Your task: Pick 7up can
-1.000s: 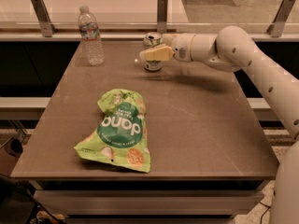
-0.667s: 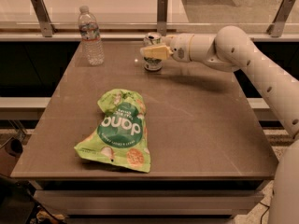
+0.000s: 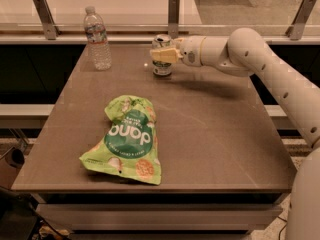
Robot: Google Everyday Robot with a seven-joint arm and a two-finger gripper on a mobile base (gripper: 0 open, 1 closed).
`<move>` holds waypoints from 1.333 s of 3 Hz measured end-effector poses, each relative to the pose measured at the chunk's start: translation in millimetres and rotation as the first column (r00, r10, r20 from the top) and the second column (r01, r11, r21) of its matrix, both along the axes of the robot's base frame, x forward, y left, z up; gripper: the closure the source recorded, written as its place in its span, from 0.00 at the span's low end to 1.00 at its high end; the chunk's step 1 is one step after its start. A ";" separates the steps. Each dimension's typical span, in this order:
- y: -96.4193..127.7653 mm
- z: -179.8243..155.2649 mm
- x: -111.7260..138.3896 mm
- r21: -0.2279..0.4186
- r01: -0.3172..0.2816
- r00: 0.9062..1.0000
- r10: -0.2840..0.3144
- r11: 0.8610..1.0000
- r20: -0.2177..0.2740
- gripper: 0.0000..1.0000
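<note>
The 7up can (image 3: 161, 68), white and green with a silver top, stands upright at the far middle of the brown table (image 3: 215, 134). My gripper (image 3: 163, 55) reaches in from the right on a white arm and sits at the can's upper half. Its pale yellow fingers (image 3: 161, 55) are closed around the can, one finger crossing its front. The can's base looks to rest on the table top.
A clear plastic water bottle (image 3: 97, 39) stands at the far left of the table. A green snack bag (image 3: 129, 139) lies flat near the front left. A rail with metal posts (image 3: 173, 11) runs behind the table's far edge.
Almost nothing has moved; the gripper stays at the can, and both hold the same place.
</note>
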State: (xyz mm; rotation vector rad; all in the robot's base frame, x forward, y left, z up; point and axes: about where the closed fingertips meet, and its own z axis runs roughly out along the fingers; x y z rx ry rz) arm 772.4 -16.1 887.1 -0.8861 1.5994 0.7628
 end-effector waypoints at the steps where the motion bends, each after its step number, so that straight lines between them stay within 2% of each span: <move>1: 3.5 -0.7 -0.2 0.001 -0.005 1.000 0.005 1.000 -0.001 1.00; 2: 6.7 3.7 0.1 -0.009 -0.011 1.000 0.011 1.000 0.001 1.00; 4: 1.5 44.8 0.2 -0.077 -0.001 0.999 0.004 0.997 0.047 1.00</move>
